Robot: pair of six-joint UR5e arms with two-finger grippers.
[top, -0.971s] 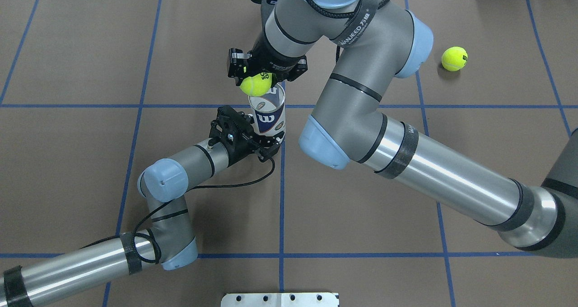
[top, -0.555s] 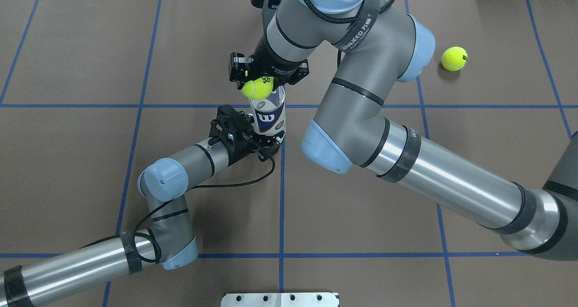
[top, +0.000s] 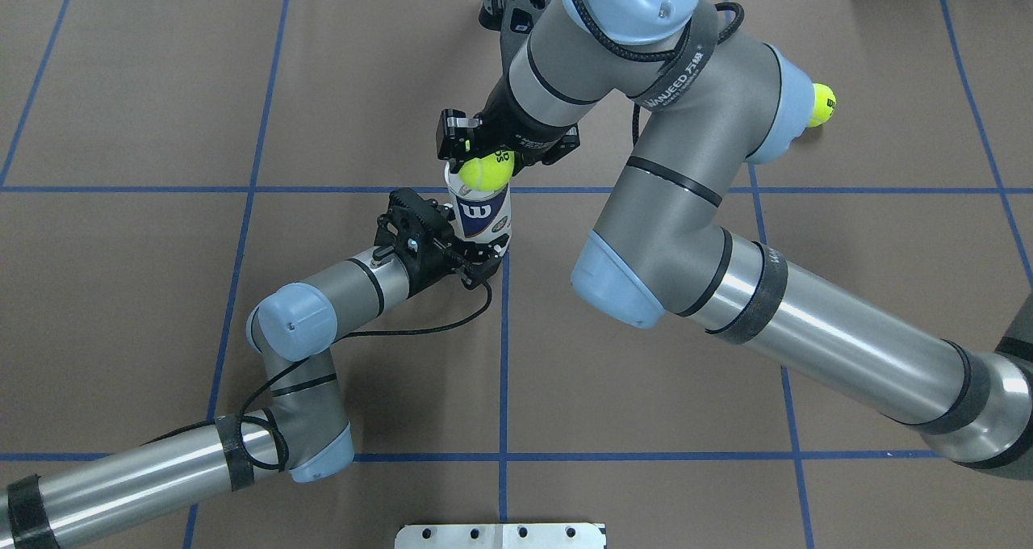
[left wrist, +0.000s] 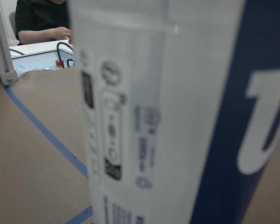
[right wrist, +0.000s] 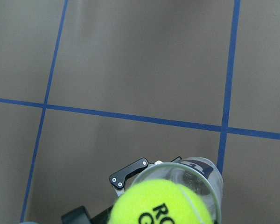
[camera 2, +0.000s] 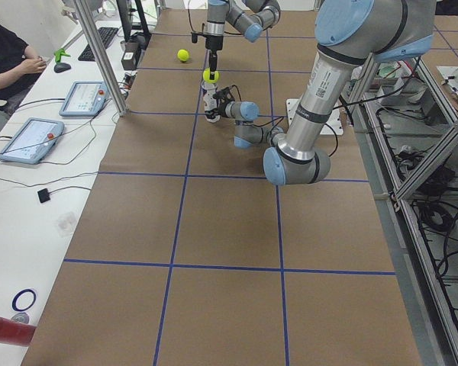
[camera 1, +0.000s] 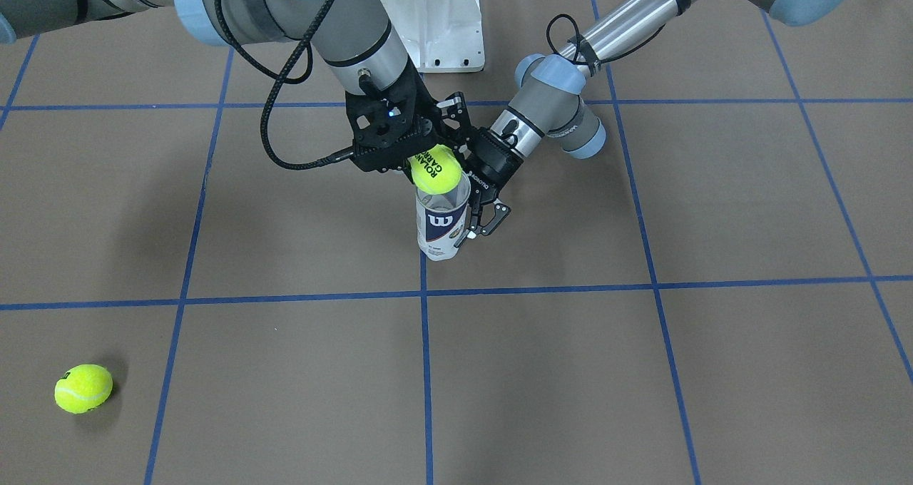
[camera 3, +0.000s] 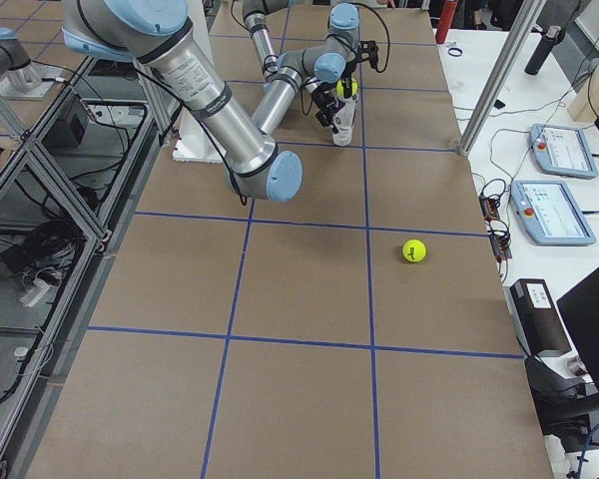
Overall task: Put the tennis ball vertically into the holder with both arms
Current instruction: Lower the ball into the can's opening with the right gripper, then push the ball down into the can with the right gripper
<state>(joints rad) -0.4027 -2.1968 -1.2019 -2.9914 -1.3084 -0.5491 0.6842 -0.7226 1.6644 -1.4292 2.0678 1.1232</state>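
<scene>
A spare tennis ball lies well apart on my brown desk, and a white pedestal stands near my base. My left jaws are clamped low on the upright holder, a clear can with a navy-and-white label. My right jaws grip a tennis ball right over the holder's open rim.

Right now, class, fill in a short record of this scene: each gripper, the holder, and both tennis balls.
right gripper: shut on the held tennis ball
held tennis ball: at the open top of the holder, not yet inside
holder: upright on the table
left gripper: shut on the holder, low on its side
loose tennis ball: on the table, far from the holder
</scene>
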